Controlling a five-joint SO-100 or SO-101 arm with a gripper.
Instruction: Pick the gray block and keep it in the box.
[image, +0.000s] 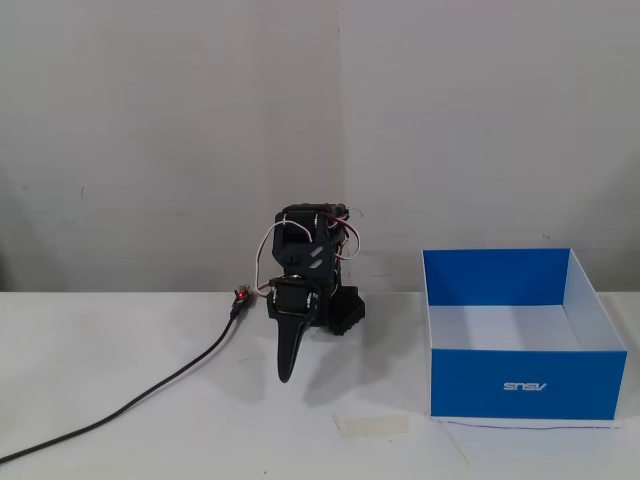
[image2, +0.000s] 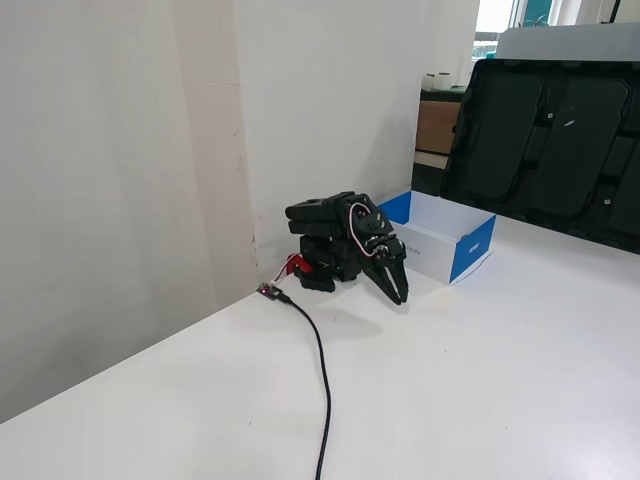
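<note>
The gray block shows in neither fixed view; I cannot tell whether it lies inside the box. The box (image: 520, 385) is bright blue and white, and stands open on the white table at the right of a fixed view; it also shows in the other fixed view (image2: 455, 243) behind the arm. My black arm is folded low against the wall. My gripper (image: 285, 372) points down toward the table with its jaws together and nothing between them; it also shows in the other fixed view (image2: 399, 295), left of the box and apart from it.
A black cable (image: 150, 395) runs from the arm's base across the table to the left front (image2: 322, 380). A strip of pale tape (image: 372, 425) lies on the table before the box. A large black tray (image2: 545, 135) leans at the back right.
</note>
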